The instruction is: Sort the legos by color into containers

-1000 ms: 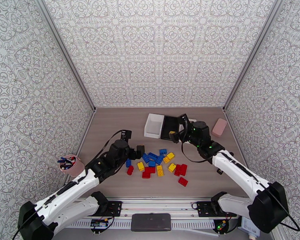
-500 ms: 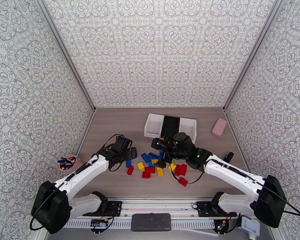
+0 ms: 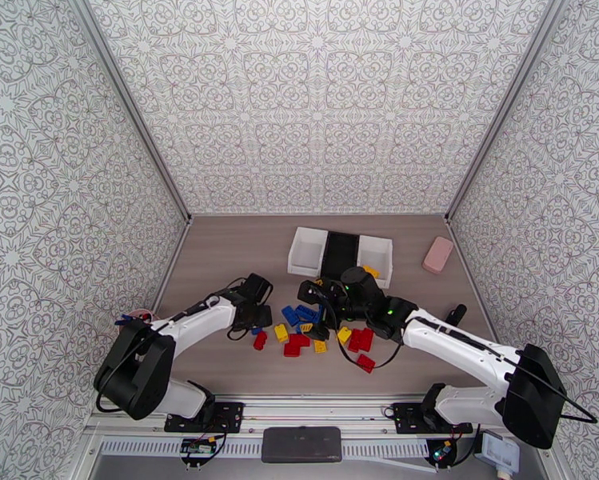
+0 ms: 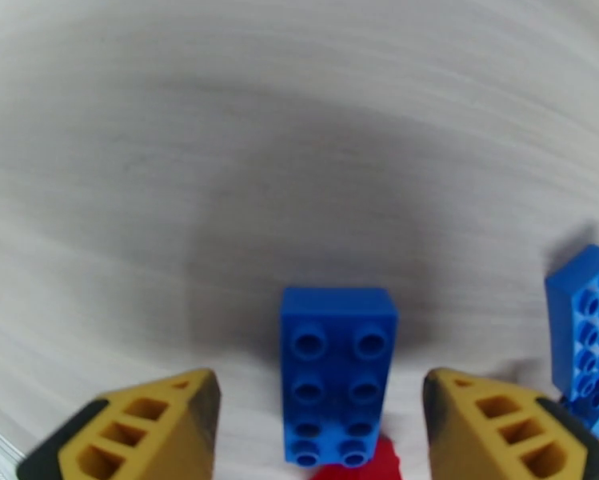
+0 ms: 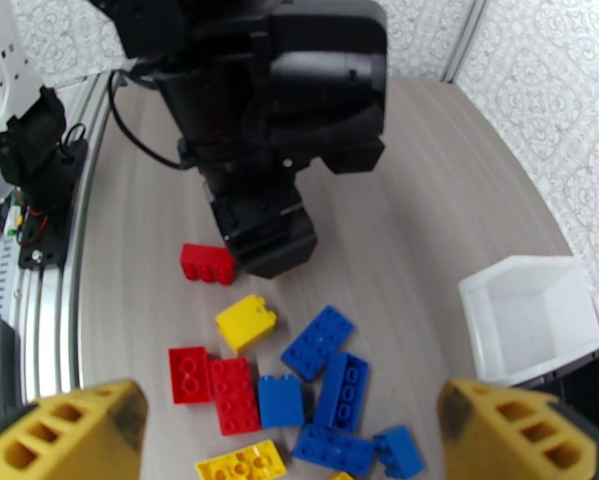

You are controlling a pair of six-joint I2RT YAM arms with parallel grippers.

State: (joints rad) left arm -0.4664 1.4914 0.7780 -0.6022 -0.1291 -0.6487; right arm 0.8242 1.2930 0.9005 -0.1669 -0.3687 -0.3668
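Observation:
Red, blue and yellow legos (image 3: 299, 338) lie scattered on the table in front of the containers (image 3: 307, 251), a row of two white bins with a black one (image 3: 341, 251) between. My left gripper (image 3: 257, 320) is down at the pile's left edge. In the left wrist view its open gripper (image 4: 321, 390) straddles a blue lego (image 4: 337, 370), with a gap on each side. My right gripper (image 3: 313, 311) hovers wide open over the pile's middle. In the right wrist view my right gripper (image 5: 295, 430) looks down on blue legos (image 5: 317, 342), a yellow lego (image 5: 245, 322) and red legos (image 5: 207, 263).
A yellow lego (image 3: 371, 271) lies at the front of the right white bin (image 3: 377, 254). A pink block (image 3: 438, 254) sits at the back right. The pink cup (image 3: 135, 318) is mostly hidden behind the left arm. The two grippers are close together over the pile.
The left gripper swung down onto the blue lego at the pile's left edge and its jaws narrowed. The right gripper came back from the bins to hover over the pile, still open.

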